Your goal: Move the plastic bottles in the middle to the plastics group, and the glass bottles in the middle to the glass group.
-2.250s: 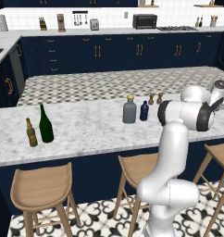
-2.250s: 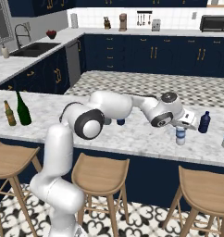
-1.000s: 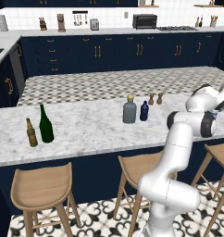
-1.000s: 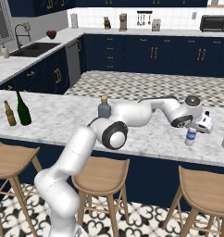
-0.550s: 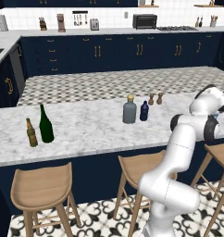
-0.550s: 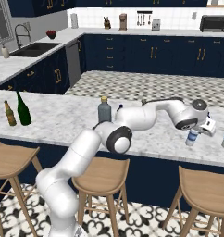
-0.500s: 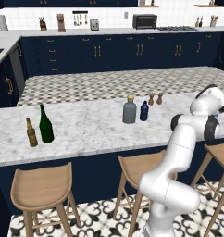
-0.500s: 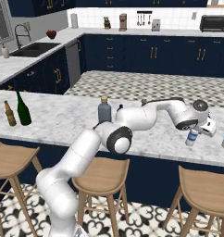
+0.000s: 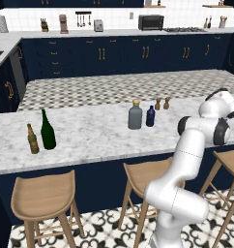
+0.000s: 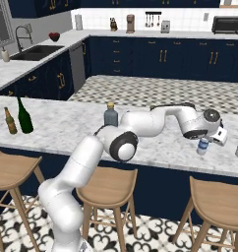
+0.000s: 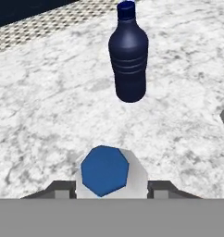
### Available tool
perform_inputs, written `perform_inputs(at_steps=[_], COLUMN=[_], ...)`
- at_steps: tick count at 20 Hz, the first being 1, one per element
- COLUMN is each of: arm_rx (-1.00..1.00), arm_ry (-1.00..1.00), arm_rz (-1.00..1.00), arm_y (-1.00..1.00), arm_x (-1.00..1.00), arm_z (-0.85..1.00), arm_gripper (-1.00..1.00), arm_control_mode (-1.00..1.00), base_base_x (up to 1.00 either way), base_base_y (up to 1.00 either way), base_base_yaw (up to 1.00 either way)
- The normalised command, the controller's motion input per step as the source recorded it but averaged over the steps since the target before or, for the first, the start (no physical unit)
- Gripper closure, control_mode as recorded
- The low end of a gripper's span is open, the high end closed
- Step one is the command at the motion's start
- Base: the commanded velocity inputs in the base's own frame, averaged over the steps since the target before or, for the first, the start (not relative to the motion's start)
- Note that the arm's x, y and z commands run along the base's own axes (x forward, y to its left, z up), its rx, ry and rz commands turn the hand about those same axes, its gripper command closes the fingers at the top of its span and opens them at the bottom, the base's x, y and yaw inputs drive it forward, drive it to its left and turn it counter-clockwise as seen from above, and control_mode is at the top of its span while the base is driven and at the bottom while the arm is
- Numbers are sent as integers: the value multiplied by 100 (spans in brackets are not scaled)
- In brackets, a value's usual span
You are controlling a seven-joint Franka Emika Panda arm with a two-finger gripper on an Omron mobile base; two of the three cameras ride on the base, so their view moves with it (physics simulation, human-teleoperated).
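Whitish bottle with blue cap (image 11: pixel 106 172) now carried further right along counter (image 10: pixel 67 129), clamped between narrowed jaws of gripper (image 10: pixel 212 137). Set beside dark blue bottle (image 11: pixel 128 58); release judged next. Grey bottle (image 9: pixel 135 115) and navy bottle (image 9: pixel 150 116) left mid-counter.

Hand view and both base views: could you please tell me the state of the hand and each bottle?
Clear bottle: upright, capped, gripped.
Hand: shut on that bottle.
Dark blue bottle ahead: upright, capped, free.
Grey bottle: upright, stoppered, free.
Navy bottle beside it: upright, free.
Wine bottle: upright.
Beer bottle: upright.
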Motion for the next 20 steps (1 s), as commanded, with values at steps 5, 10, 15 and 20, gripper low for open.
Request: perform_inputs(at_steps=[5, 10, 15, 20], arm_rx=[-5, -3, -1, -5], arm_ry=[0, -1, -1, 0], arm_rz=[0, 0, 0, -4], arm_y=[19, -1, -7, 2], arm_x=[3, -2, -29, -41], arm_z=[-38, -9, 12, 28], arm_gripper=[-100, -100, -100, -100], arm_control_mode=[-100, -100, -100, -100], base_base_x=[0, 0, 0, 0], base_base_y=[0, 0, 0, 0], base_base_yaw=[0, 0, 0, 0])
